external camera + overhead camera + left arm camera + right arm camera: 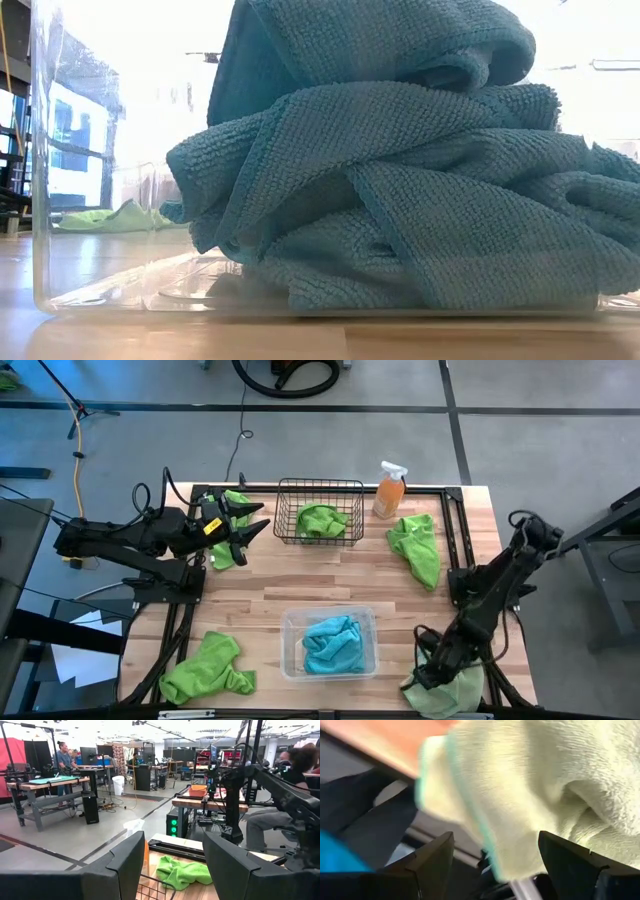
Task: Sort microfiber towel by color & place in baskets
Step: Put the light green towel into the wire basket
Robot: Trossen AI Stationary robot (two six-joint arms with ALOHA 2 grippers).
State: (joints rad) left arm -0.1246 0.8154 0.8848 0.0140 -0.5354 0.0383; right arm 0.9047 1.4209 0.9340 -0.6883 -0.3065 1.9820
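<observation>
The right gripper's [492,862] fingers [432,865] stand wide apart with the pale sage towel [555,790] bunched just beyond and between them, not pinched; seen from above, this gripper [425,678] sits low at the table's [250,605] near right corner, right of the clear tub [290,660], against that pale towel [452,695] hanging over the edge. The left gripper's [252,523] fingers [255,532] are spread too, holding nothing, hovering just left of the black wire basket [318,488], far from the tub. The tub holds a heap of turquoise towels [400,170]. The basket holds one lime towel [322,520]. Other lime towels lie loose: one under the left gripper [222,552], one [418,545] beyond the tub's right side beside the orange spray bottle [388,490], one [208,665] left of the tub.
</observation>
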